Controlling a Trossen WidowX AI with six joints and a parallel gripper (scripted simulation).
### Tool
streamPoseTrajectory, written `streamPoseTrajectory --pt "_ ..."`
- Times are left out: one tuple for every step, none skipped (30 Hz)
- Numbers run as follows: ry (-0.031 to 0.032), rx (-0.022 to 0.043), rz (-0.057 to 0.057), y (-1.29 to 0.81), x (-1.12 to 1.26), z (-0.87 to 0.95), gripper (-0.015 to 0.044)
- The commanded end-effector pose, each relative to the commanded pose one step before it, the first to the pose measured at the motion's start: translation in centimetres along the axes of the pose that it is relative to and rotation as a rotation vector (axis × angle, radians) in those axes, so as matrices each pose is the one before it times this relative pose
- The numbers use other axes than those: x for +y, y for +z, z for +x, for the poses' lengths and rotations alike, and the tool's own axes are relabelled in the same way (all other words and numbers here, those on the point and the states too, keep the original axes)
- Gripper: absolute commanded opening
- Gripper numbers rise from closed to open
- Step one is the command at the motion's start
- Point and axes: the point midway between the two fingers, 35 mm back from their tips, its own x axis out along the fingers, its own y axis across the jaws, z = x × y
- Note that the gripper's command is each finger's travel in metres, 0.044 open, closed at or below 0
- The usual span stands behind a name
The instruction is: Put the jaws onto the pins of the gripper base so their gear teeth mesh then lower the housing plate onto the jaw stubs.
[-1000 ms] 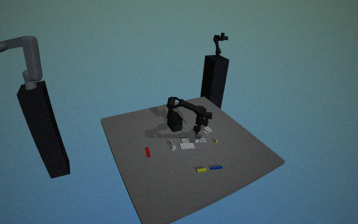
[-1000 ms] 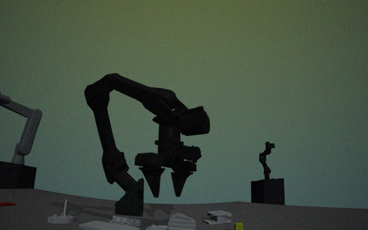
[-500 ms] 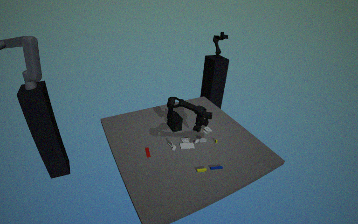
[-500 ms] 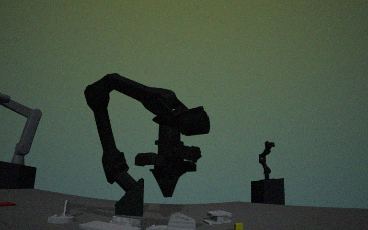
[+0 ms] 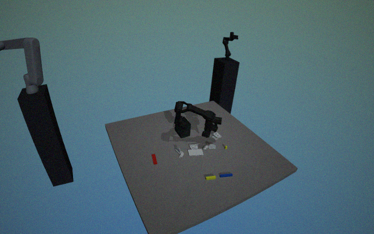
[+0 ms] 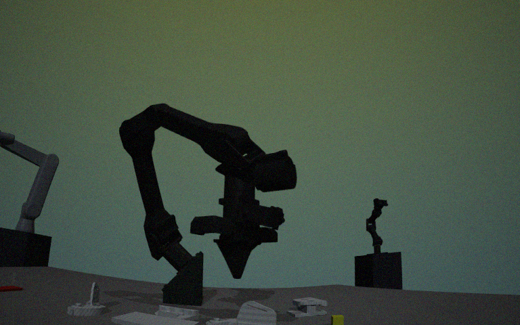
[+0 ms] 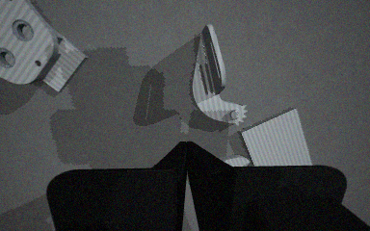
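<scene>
My gripper [image 5: 205,135] [image 6: 237,276] [image 7: 186,147] is shut and empty, hanging above the table. One white toothed jaw [image 5: 212,146] [image 6: 256,315] [image 7: 217,107] lies beyond the fingertips in the wrist view. The other jaw [image 5: 180,153] [image 6: 86,310] lies apart at the left. The low white gripper base [image 5: 194,146] [image 6: 178,311] [image 7: 237,160] is between them, mostly hidden behind my finger in the wrist view; its pins are hidden there. A flat white slab [image 5: 195,152] [image 6: 147,318] [image 7: 279,140] is beside it. The housing plate [image 5: 218,136] [image 6: 309,300] [image 7: 29,53] is separate, with two large holes.
A small yellow block [image 5: 225,147] [image 6: 337,319] lies near the toothed jaw. A red bar [image 5: 154,159] [image 6: 10,288], a yellow bar [image 5: 210,178] and a blue bar [image 5: 226,175] lie farther out. Two other arms stand on dark pillars beyond the table.
</scene>
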Motion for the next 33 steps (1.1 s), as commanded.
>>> streamPoseTrajectory --pt "-0.00010 0.00004 -0.0001 -0.001 -0.001 0.001 0.0000" --pt "0.00000 0.00000 0.0000 0.000 0.000 0.000 0.0000" --pt "0.00010 -0.00004 0.0001 0.001 0.001 -0.001 0.0026" --pt "0.00000 0.00000 0.0000 0.000 0.000 0.000 0.0052" --pt "0.00000 0.00000 0.0000 0.000 0.000 0.000 0.0079" --pt "0.00000 0.00000 0.0000 0.000 0.000 0.000 0.0105" --pt "0.00000 0.00000 0.0000 0.000 0.000 0.000 0.0131" --pt "0.00000 0.00000 0.0000 0.000 0.000 0.000 0.0158" --pt "0.00000 0.00000 0.0000 0.000 0.000 0.000 0.0184" --pt "0.00000 0.00000 0.0000 0.000 0.000 0.000 0.0210" --pt "0.00000 0.00000 0.0000 0.000 0.000 0.000 0.0236" --pt "0.00000 0.00000 0.0000 0.000 0.000 0.000 0.0263" --pt "0.00000 0.00000 0.0000 0.000 0.000 0.000 0.0289" --pt "0.00000 0.00000 0.0000 0.000 0.000 0.000 0.0315" --pt "0.00000 0.00000 0.0000 0.000 0.000 0.000 0.0341" --pt "0.00000 0.00000 0.0000 0.000 0.000 0.000 0.0368" --pt "0.00000 0.00000 0.0000 0.000 0.000 0.000 0.0394" --pt "0.00000 0.00000 0.0000 0.000 0.000 0.000 0.0420" --pt "0.00000 0.00000 0.0000 0.000 0.000 0.000 0.0440" --pt "0.00000 0.00000 0.0000 0.000 0.000 0.000 0.0440" --pt "0.00000 0.00000 0.0000 0.000 0.000 0.000 0.0440" --pt "0.00000 0.00000 0.0000 0.000 0.000 0.000 0.0440" --pt "0.00000 0.00000 0.0000 0.000 0.000 0.000 0.0440" --pt "0.00000 0.00000 0.0000 0.000 0.000 0.000 0.0440" --pt "0.00000 0.00000 0.0000 0.000 0.000 0.000 0.0440" --pt "0.00000 0.00000 0.0000 0.000 0.000 0.000 0.0440" --pt "0.00000 0.00000 0.0000 0.000 0.000 0.000 0.0440" --pt "0.00000 0.00000 0.0000 0.000 0.000 0.000 0.0440" --pt "0.00000 0.00000 0.0000 0.000 0.000 0.000 0.0440" --pt "0.00000 0.00000 0.0000 0.000 0.000 0.000 0.0440" --pt "0.00000 0.00000 0.0000 0.000 0.000 0.000 0.0440" --pt "0.00000 0.00000 0.0000 0.000 0.000 0.000 0.0440" --pt "0.00000 0.00000 0.0000 0.000 0.000 0.000 0.0440"
